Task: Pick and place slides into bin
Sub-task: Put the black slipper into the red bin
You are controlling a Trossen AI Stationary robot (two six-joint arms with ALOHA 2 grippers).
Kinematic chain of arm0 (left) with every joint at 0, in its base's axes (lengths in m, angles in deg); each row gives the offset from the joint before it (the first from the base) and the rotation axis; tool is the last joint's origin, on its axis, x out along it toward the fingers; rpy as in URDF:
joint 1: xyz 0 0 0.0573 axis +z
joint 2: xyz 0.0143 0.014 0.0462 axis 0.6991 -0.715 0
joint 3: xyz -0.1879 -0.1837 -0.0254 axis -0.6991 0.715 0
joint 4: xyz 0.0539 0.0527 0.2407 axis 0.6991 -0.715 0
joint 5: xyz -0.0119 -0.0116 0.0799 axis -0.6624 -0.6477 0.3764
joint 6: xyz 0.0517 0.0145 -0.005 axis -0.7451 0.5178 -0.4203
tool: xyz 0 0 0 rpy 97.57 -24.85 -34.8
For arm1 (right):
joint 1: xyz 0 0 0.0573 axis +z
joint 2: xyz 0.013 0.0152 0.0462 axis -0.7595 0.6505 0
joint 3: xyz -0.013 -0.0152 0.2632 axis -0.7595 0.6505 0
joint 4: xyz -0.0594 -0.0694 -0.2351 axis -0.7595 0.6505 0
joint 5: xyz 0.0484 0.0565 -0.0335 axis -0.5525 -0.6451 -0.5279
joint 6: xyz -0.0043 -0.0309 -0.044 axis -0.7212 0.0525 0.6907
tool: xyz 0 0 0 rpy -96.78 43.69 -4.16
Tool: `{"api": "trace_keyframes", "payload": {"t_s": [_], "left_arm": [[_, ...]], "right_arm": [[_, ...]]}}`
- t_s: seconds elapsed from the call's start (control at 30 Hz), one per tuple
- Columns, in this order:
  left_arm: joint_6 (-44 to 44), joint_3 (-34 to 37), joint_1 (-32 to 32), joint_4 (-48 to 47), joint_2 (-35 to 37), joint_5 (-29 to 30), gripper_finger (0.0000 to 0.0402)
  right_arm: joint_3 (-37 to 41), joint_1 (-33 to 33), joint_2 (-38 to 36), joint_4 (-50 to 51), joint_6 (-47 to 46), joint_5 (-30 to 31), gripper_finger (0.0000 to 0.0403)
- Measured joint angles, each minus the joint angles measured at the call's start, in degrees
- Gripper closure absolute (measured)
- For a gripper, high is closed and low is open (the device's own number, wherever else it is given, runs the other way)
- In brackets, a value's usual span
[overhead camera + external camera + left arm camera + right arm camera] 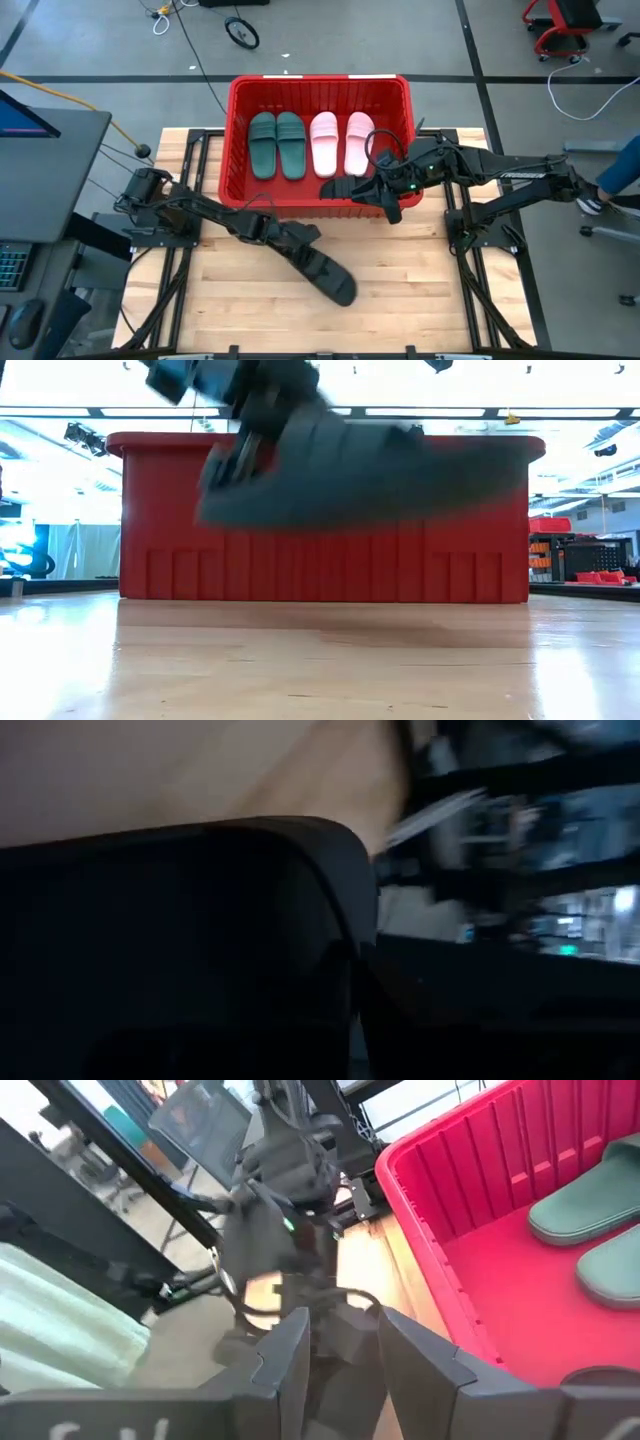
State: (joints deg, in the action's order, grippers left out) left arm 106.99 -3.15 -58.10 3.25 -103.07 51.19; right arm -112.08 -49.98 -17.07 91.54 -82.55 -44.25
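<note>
The red bin (238, 140) stands at the table's far middle. Two dark green slides (276, 145) and two pale pink slides (340, 143) lie flat in it. One black slide (340, 188) lies inside by the near wall, and it also shows in the right wrist view (600, 1380). My right gripper (388, 205) is over the bin's near right rim. Its fingers stand open and empty in the right wrist view (340, 1370). My left gripper (268, 228) is shut on the other black slide (322, 268), in front of the bin. My left gripper holds the black slide by its end toward the table's left (292, 238). It comes from the left along the slide's length. The slide (360, 470) is lifted clear of the table, about level, in front of the bin wall. The slide itself hides the fingers.
Bare wooden table (230, 310) lies in front of the bin and on both sides of the held slide. The bin's near wall (320, 560) stands just behind the slide. A monitor (40, 120) and cables are off the table's left.
</note>
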Motion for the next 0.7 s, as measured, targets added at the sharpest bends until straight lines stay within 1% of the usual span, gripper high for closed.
{"api": "trace_keyframes", "payload": {"t_s": [0.1, 0.2, 0.27, 0.33, 0.4, 0.47, 0.53, 0.63, 0.7], "left_arm": [[-0.58, -4.75, -0.25, -1.15, 2.75, 2.61, 0.0391], [-2.45, -10.17, -0.58, -5.80, 6.19, 8.59, 0.0392], [-3.97, -13.94, -0.09, -10.86, 8.58, 12.82, 0.0392], [-6.34, -17.80, 0.69, -16.40, 11.01, 18.24, 0.0392], [-9.85, -21.84, 1.81, -22.42, 13.04, 23.76, 0.0392], [-14.07, -25.96, 3.70, -29.41, 14.69, 27.42, 0.0392], [-17.96, -29.39, 6.09, -36.19, 15.55, 28.49, 0.0392], [-22.28, -32.21, 10.47, -41.75, 15.92, 28.57, 0.0392], [-24.85, -32.50, 13.82, -44.20, 15.94, 28.22, 0.0392]], "right_arm": [[0.07, 0.00, -1.30, -0.95, -2.45, -0.35, 0.0275], [0.07, 0.00, -3.90, -2.93, -2.21, -0.44, 0.0275], [0.07, 0.00, -5.91, -4.29, -1.00, -0.48, 0.0275], [0.04, 0.00, -8.10, -4.75, 0.08, -0.44, 0.0275], [0.04, 0.00, -10.32, -5.26, 1.19, -0.44, 0.0275], [0.02, 0.00, -12.22, -5.17, 2.33, -0.44, 0.0275], [0.00, 0.00, -13.67, -5.15, 3.38, -0.44, 0.0275], [0.00, 0.00, -15.06, -5.05, 3.56, -0.43, 0.0275], [0.00, -0.01, -15.56, -4.91, 3.60, -0.42, 0.0275]]}}
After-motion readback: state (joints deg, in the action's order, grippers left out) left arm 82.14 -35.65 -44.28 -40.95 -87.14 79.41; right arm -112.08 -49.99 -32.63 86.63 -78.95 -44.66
